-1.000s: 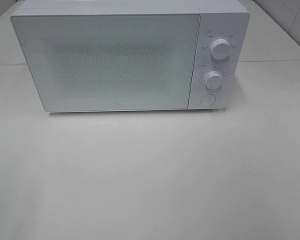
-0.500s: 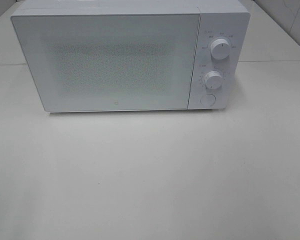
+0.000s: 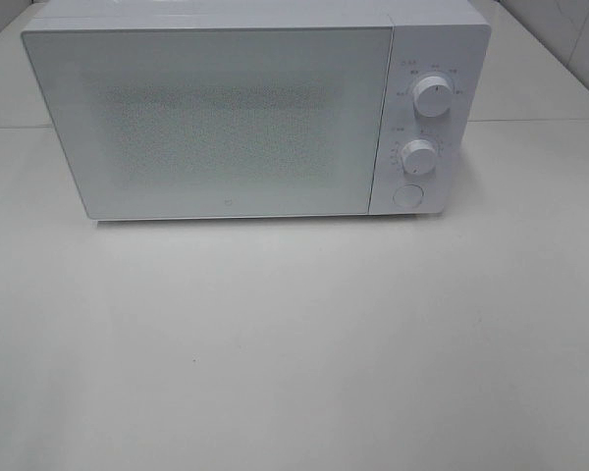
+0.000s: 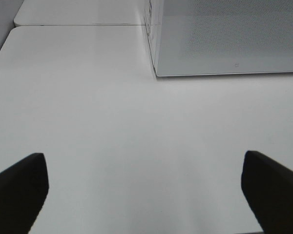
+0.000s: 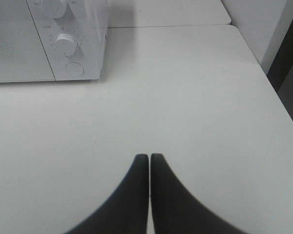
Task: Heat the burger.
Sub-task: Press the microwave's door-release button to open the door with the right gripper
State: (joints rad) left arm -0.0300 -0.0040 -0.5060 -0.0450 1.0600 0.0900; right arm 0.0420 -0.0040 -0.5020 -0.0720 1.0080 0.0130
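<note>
left gripper [image 4: 144,161]: jaws wide, empty
right gripper [image 5: 150,157]: pressed together, empty
microwave [image 3: 226,118]: door shut, near bench [image 3: 294,343] back edge
change: none seen
burger: unseen; maybe inside
</note>
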